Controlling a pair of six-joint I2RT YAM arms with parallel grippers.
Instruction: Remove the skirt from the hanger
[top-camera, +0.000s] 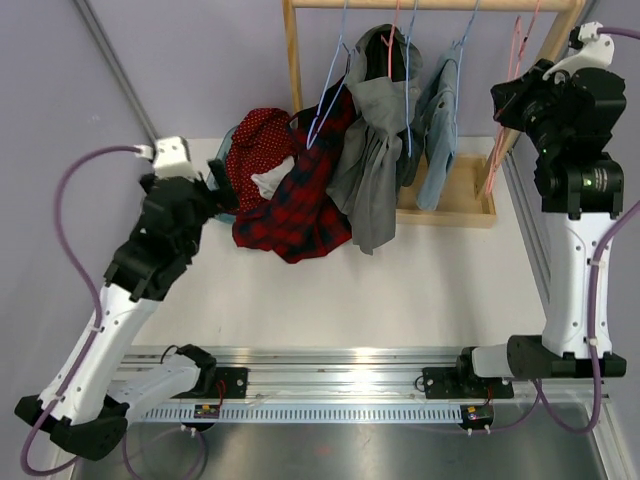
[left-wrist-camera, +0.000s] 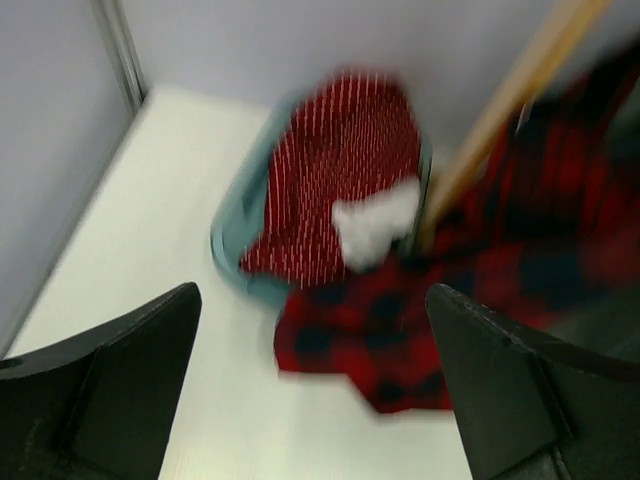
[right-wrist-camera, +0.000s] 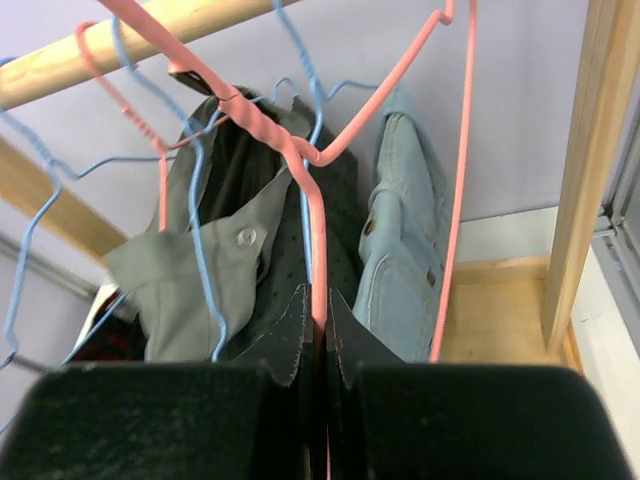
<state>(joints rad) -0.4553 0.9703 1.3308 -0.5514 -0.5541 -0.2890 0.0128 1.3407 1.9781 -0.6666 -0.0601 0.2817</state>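
The red-and-black plaid skirt (top-camera: 300, 205) hangs from a blue hanger (top-camera: 322, 110) on the wooden rack. It also shows blurred in the left wrist view (left-wrist-camera: 400, 330). My left gripper (top-camera: 215, 190) is open and empty, hovering just left of the skirt; in its own view (left-wrist-camera: 315, 390) the jaws stand wide apart above bare table. My right gripper (top-camera: 512, 100) is raised at the rack's right end. In its own view (right-wrist-camera: 318, 320) it is shut on the wire of a bare pink hanger (right-wrist-camera: 316, 230).
A teal basket (left-wrist-camera: 228, 250) holds a red dotted garment (left-wrist-camera: 340, 170) with a white cloth. A grey shirt (top-camera: 375, 150) and a denim shirt (top-camera: 438, 120) hang on the rack's rail (top-camera: 440, 4). The rack's wooden base (top-camera: 470, 205) stands at the back right.
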